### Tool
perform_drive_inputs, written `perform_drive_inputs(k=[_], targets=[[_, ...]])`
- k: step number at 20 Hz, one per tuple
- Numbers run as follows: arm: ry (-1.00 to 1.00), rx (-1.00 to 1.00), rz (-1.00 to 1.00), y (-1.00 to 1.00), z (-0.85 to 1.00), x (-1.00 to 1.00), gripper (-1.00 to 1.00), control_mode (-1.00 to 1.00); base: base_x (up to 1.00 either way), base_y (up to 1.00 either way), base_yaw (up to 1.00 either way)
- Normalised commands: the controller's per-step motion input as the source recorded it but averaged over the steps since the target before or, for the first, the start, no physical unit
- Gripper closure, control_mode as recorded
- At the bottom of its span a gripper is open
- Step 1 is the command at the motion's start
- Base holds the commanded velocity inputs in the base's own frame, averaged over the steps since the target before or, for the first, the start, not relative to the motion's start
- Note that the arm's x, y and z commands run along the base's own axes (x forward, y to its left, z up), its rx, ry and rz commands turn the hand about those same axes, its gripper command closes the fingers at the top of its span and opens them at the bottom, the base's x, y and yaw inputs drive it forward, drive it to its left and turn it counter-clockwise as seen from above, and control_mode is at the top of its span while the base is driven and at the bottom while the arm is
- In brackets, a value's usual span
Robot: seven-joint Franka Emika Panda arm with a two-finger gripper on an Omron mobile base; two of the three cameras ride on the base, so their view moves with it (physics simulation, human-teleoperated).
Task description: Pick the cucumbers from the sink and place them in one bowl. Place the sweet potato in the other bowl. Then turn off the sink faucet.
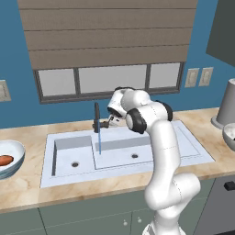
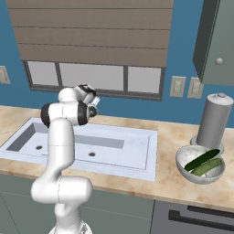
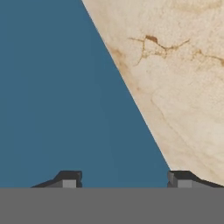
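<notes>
Faucet [image 1: 97,118]: dark upright post at the back edge of the sink [image 1: 193,153], between the two basins; a thin blue stream falls from it into the wider basin, so the water is running.
Step in hand: shutting the water off, judged from the basins and the bowls.
Cucumbers [image 2: 203,162]: both lie in the grey-white bowl [image 2: 184,163] at the right end of the surface [image 2: 173,132], just in front of a tall grey cylinder [image 2: 214,119].
Sweet potato [image 1: 4,160]: in the wide white bowl [image 1: 17,158] at the left end of the surface.
Basins: no vegetables left in either.
Tool [image 3: 124,178]: fingers spread apart with nothing between them; past the tips only blue wall and the surface's back strip.
Tool position: from the left base view it sits just right of the faucet, level with the short side lever; contact cannot be told.
Doing it well: line one finger against the lever's side, push steadily through its arc, keep the wrist clear of the post.
Check: the stream should vanish before backing away.
Risk: the tool sliding past the lever and leaving the water running.
</notes>
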Motion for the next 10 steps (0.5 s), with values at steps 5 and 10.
perform_drive_inputs(k=[5, 10], targets=[[-0.17, 0.17, 0.06, 0.74, 0.97, 0.04, -1.0, -1.0, 0.0, 0.0, 0.0], [-0.11, 0.18, 0.08, 0.87, 1.0, 0.02, -1.0, -1.0, 0.0, 0.0, 0.0]])
